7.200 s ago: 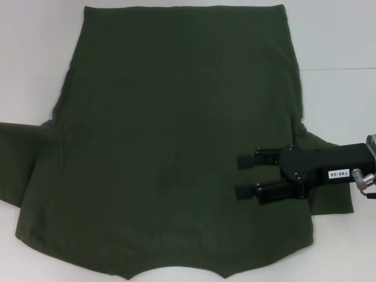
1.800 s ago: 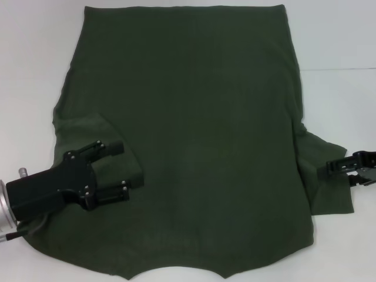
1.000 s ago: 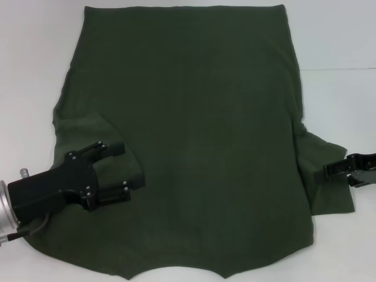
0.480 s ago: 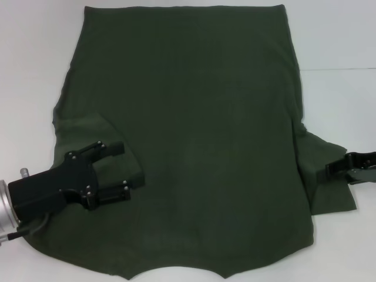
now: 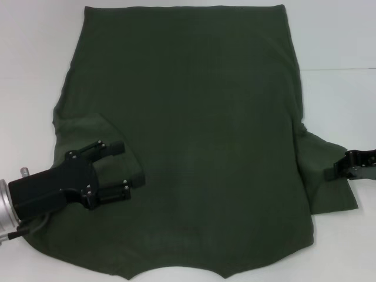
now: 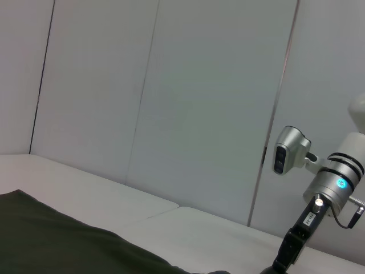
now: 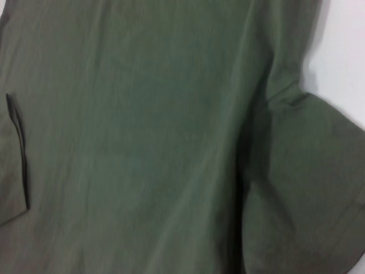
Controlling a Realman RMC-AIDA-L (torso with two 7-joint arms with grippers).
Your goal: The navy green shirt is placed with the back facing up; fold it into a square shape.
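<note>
The navy green shirt [image 5: 188, 135] lies spread flat, back up, on the white table [image 5: 35, 64], filling most of the head view from the top edge down to the bottom edge. Compared with the oldest earlier frame, its left sleeve [image 5: 100, 150] no longer sticks out onto the table at the left edge; it is now folded inward and lies on the body of the shirt at lower left. The right sleeve [image 5: 326, 182] still lies spread out at the right edge, unfolded.

The left end effector [image 5: 124, 170] hovers above that folded sleeve at lower left, its two fingers spread apart and holding no cloth; it has barely shifted over the last two seconds. The right end effector [image 5: 343, 169], which earlier lay over the shirt body at right of centre, has drawn back to the right edge of the frame, just over the outer edge of the right sleeve. Only its tip shows, and it is closing.

The left wrist view shows what the head view does not: pale wall panels [image 6: 171, 103] behind the table and the right arm [image 6: 322, 194] standing at lower right, with a strip of shirt at lower left. The right wrist view shows mostly shirt cloth, the right sleeve bulging at its right side.
</note>
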